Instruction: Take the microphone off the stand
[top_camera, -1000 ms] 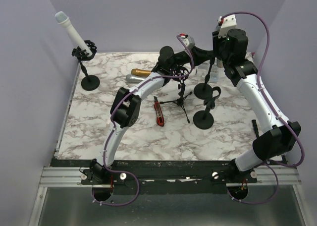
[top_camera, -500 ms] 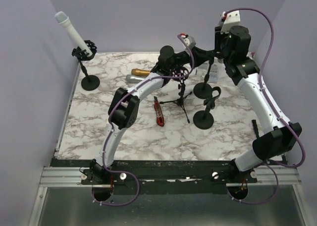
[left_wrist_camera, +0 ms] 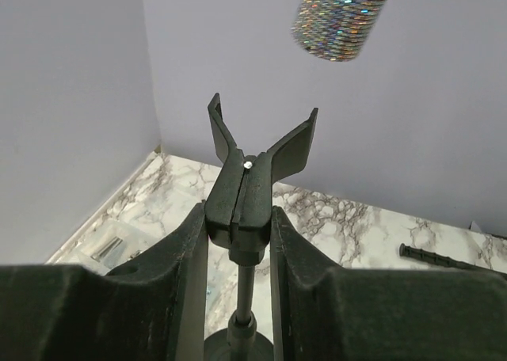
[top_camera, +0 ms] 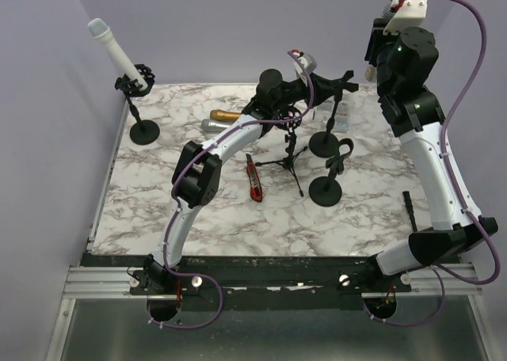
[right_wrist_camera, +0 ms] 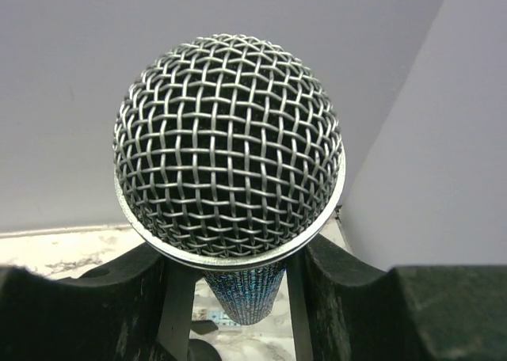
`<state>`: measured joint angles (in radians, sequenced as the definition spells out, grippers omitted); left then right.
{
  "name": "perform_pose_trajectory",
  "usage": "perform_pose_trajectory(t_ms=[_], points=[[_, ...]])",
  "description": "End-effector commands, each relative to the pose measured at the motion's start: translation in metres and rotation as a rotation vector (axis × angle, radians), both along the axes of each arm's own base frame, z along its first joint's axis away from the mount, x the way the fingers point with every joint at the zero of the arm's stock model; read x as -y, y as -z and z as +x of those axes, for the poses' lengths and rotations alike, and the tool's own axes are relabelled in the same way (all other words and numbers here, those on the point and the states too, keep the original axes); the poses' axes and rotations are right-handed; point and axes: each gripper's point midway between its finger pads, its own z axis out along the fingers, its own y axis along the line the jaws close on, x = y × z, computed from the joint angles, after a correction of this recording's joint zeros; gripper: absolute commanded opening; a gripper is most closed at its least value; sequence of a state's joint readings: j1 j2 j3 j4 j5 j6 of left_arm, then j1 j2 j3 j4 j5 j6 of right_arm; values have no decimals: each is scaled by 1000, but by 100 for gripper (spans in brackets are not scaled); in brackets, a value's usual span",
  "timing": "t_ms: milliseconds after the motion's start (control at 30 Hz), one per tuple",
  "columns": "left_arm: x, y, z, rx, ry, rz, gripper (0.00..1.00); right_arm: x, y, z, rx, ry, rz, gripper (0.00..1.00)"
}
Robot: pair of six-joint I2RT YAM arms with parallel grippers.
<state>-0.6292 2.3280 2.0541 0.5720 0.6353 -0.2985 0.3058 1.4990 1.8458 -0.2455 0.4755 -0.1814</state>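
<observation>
Microphone: out of the clip, in the air above and right of the stand. Its glitter body hangs over the fork in the left wrist view.
Right claw: clenched on the microphone body just under the mesh head, head toward the wrist camera. Gripping that high probably leaves the handle free to slide out of the clip.
Left claw: opening around the stand's neck right under the clip. Reads as having been a brace so the stand didn't tip or ride up with the pull.
Clip: empty, prongs open upward, nothing seated.
Task state: looks essentially done. My guess at what's left: set the microphone down, finish letting go of the stand.
Other holder: second stand, far left of the stand, carries a white microphone, tilted.
Counter: red knife and tripod lie front-left of the stand.
</observation>
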Motion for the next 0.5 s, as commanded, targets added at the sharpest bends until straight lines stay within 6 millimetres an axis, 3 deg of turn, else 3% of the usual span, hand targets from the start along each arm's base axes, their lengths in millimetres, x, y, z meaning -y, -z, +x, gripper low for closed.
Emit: perform_pose_trajectory(t_ms=[0,67,200,400,467], points=[[3,6,-6,-122,-23,62,20,3,-13,-26,1,-17,62,1],[-1,0,-6,-132,-39,51,44,4,-13,-30,-2,-24,69,1],[-8,-19,-12,-128,-53,42,71,1,-11,-34,-31,-45,73,1],[-28,-58,-37,-92,-60,30,89,-12,2,-42,-95,-126,95,1],[-38,-72,-50,-90,-59,24,90,-19,5,-47,-113,-166,114,1]])
